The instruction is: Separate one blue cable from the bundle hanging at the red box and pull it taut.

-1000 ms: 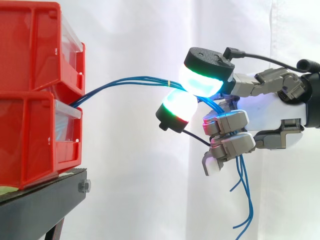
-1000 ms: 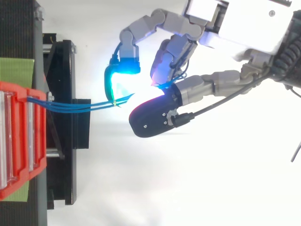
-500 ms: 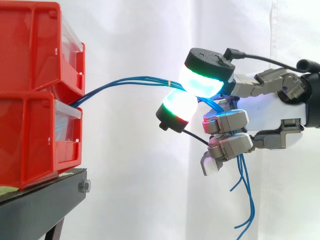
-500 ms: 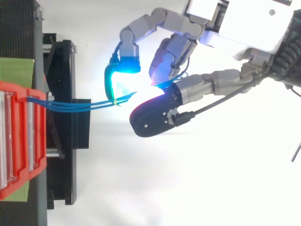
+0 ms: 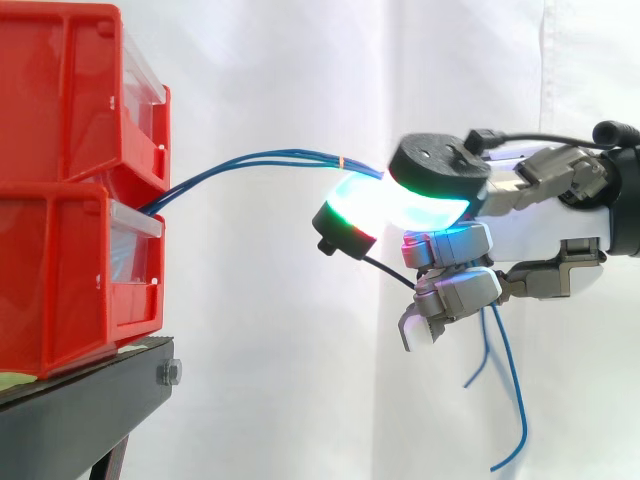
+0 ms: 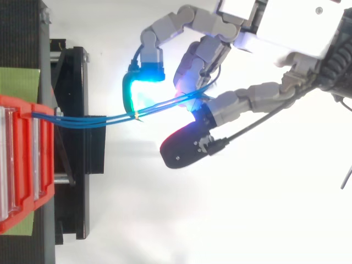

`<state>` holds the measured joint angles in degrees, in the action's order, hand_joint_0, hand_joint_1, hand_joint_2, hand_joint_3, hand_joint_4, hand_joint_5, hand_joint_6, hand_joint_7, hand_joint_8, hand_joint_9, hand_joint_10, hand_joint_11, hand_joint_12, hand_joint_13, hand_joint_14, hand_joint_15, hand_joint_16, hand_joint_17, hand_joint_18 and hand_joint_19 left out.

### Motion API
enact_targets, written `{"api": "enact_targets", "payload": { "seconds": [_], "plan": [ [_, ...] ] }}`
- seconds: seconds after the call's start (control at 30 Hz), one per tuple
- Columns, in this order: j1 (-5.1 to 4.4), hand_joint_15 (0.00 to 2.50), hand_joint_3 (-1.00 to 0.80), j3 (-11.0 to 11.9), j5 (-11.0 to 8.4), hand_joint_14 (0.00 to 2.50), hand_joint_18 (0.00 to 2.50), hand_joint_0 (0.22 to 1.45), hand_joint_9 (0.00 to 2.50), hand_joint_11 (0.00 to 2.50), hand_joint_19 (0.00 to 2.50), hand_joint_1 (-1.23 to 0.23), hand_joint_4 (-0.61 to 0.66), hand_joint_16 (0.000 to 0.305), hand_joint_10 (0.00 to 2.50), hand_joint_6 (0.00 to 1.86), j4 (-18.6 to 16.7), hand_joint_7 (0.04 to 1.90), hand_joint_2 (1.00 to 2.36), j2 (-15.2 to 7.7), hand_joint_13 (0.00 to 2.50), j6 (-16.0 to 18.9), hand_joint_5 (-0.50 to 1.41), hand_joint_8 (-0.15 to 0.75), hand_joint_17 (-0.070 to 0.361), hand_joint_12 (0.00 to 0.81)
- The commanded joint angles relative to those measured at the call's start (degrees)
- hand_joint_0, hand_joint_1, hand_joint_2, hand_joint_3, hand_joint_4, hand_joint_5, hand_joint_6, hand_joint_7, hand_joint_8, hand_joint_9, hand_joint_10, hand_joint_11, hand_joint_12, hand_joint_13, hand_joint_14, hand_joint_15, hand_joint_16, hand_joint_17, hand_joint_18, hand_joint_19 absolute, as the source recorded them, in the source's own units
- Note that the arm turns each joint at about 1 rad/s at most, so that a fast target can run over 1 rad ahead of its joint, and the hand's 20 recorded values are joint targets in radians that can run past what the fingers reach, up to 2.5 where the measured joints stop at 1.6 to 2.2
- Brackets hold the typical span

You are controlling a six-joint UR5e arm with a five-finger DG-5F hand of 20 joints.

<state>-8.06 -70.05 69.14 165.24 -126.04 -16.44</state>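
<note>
A bundle of thin blue cables [image 5: 260,160] comes out between the two stacked red bins [image 5: 60,110] and runs nearly level to my hand [image 5: 540,230], with a small orange mark near the hand. The thumb's black pad [image 5: 435,170] lies over the strands, above a green-and-red glowing fingertip [image 5: 350,220]. In the top view the cables [image 6: 88,119] pass between a cyan-lit fingertip [image 6: 140,82] and the thumb pad [image 6: 184,149] and on into the curled fingers of the hand [image 6: 275,27]. Loose ends [image 5: 512,390] dangle below the hand.
The red bins [image 6: 22,165] stand on a black stand [image 5: 80,410] at the left, whose frame [image 6: 77,176] juts toward the hand. A white curtain hangs behind. Open air lies between the bins and the hand.
The thumb has swung over, now lying flatter across the strands and off to the side in the top view. The cables run straighter, and fewer loose ends hang below the hand.
</note>
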Motion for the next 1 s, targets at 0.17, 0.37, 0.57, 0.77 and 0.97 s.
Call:
{"api": "enact_targets", "payload": {
  "seconds": [0.17,0.37,0.57,0.77,0.97],
  "plan": [
    [0.15,1.56,-0.50,0.00,0.03,0.02,0.74,0.55,1.25,1.74,0.70,-0.96,-0.10,0.041,0.23,0.91,0.00,1.04,1.00,0.01,1.23,0.00,-0.22,0.144,0.093,0.306],
    [0.15,1.54,-0.50,0.00,-0.06,0.01,0.79,0.46,1.24,1.58,0.72,-0.76,-0.04,0.049,0.37,0.90,0.00,0.95,1.00,0.01,1.26,0.00,-0.22,0.200,0.110,0.349],
    [0.15,1.49,-0.50,0.00,-0.06,0.01,0.79,0.47,1.24,1.61,0.73,-0.61,0.00,0.050,0.31,0.87,0.00,0.91,1.00,0.01,1.25,0.00,-0.21,0.212,0.112,0.355],
    [0.06,1.53,-0.50,0.00,-0.15,0.02,0.73,0.62,1.26,1.78,0.77,-0.54,-0.07,0.043,0.08,0.88,0.00,1.03,1.00,0.01,1.21,-0.09,-0.21,0.172,0.096,0.303],
    [0.06,1.52,-0.30,0.00,-0.15,0.02,0.73,0.63,1.27,1.79,0.77,-0.64,-0.05,0.043,0.09,0.92,0.00,1.07,1.02,0.01,1.21,0.00,-0.21,0.177,0.097,0.306]
  ]
}}
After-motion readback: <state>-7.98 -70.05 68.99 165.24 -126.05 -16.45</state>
